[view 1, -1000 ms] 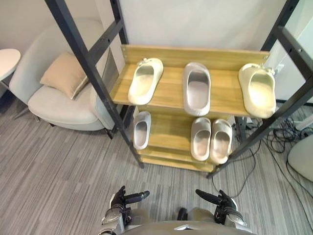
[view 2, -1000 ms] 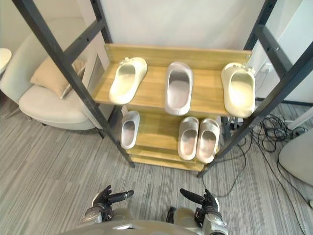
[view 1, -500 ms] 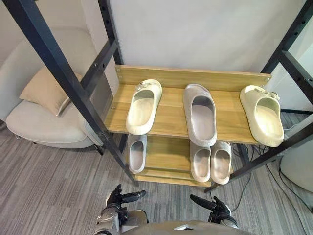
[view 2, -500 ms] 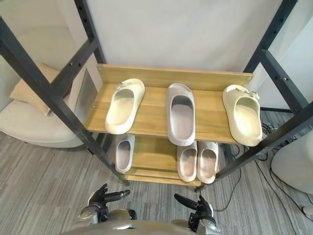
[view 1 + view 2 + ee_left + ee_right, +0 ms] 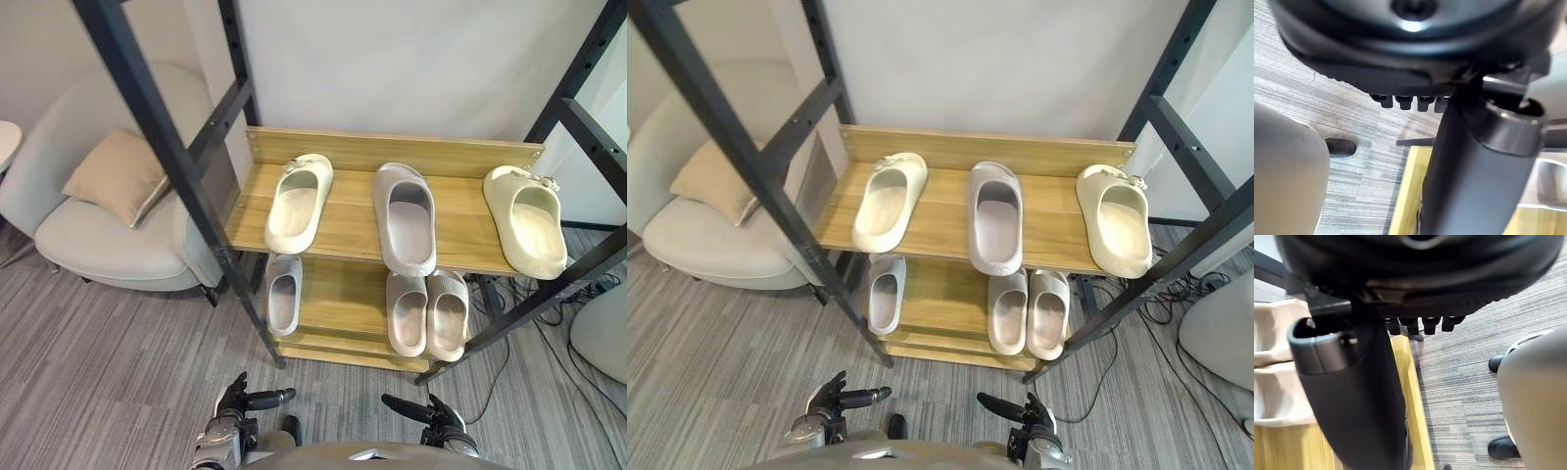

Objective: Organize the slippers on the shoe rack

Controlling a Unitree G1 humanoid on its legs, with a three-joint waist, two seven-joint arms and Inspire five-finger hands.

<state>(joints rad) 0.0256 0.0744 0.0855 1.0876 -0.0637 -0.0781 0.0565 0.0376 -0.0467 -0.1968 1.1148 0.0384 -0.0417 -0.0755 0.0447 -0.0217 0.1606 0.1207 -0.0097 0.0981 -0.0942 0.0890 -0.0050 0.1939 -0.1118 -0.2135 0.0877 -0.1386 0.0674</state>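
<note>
Single slipper (image 5: 283,297), lower shelf, 7 o'clock: toe hidden beneath upper shelf (image 5: 348,211).
Slipper pair (image 5: 408,315), lower shelf, 5 o'clock: toes hidden likewise.
Armchair (image 5: 108,211), 9 o'clock: cut by edge.
Left hand (image 5: 233,406), right hand (image 5: 443,423), 6 o'clock: wrists cut by bottom edge.
Rack post (image 5: 168,147): top cut off.

The left robot hand (image 5: 237,404) hangs low at the robot's left side and holds nothing, its fingers (image 5: 1403,101) loosely relaxed in a row and its thumb stretched straight inward toward the other hand. The right robot hand (image 5: 446,421) mirrors it at the right side, empty too, with fingers (image 5: 1430,324) relaxed and the thumb pointing inward. The two hands sit about level with each other and well apart, thumb tips facing across the gap.
</note>
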